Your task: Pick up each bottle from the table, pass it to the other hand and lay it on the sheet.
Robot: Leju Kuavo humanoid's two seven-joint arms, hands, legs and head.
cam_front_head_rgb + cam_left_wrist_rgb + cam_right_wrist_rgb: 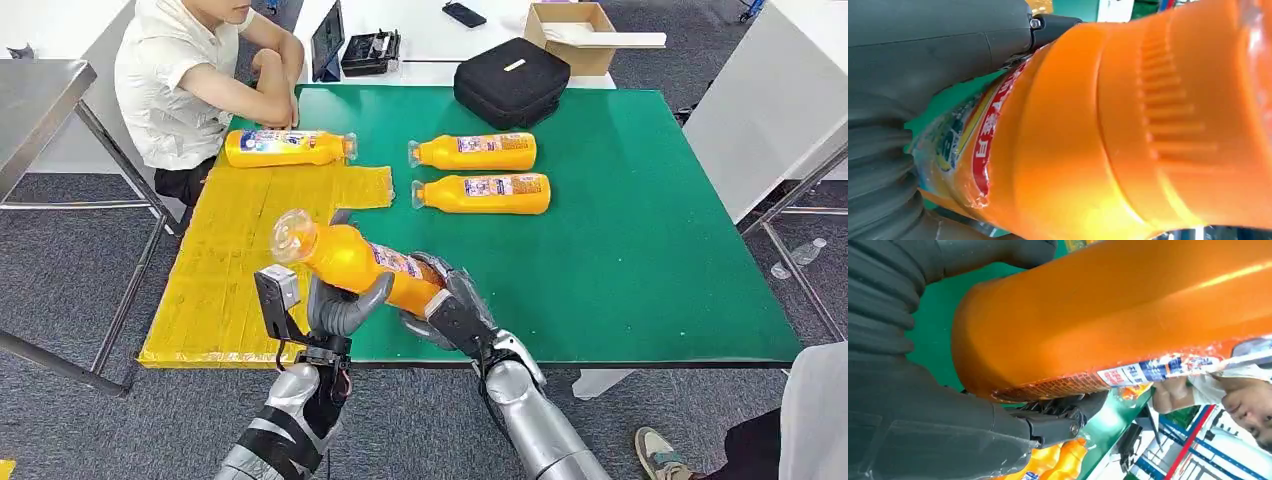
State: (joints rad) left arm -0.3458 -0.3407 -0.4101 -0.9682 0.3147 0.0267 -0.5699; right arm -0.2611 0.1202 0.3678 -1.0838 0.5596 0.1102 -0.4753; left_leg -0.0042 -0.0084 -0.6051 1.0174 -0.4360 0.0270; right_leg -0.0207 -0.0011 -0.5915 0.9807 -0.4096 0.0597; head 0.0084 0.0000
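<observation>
- Held in the right hand above the near table edge [600, 350]: orange bottle [355, 262], long axis slanting from near right up to far left, cap toward the yellow sheet [230, 270]
- Right hand [450, 305] clamped on the base end; left hand [340, 305] open around the middle, nearer the sheet
- Further off: glossy, labelled, one bottle on the sheet [285, 148], two on green [475, 152]

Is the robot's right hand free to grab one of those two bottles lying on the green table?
Probably not yet. The right hand holds a bottle mid-handover. Nothing blocks the way to the two bottles.
</observation>
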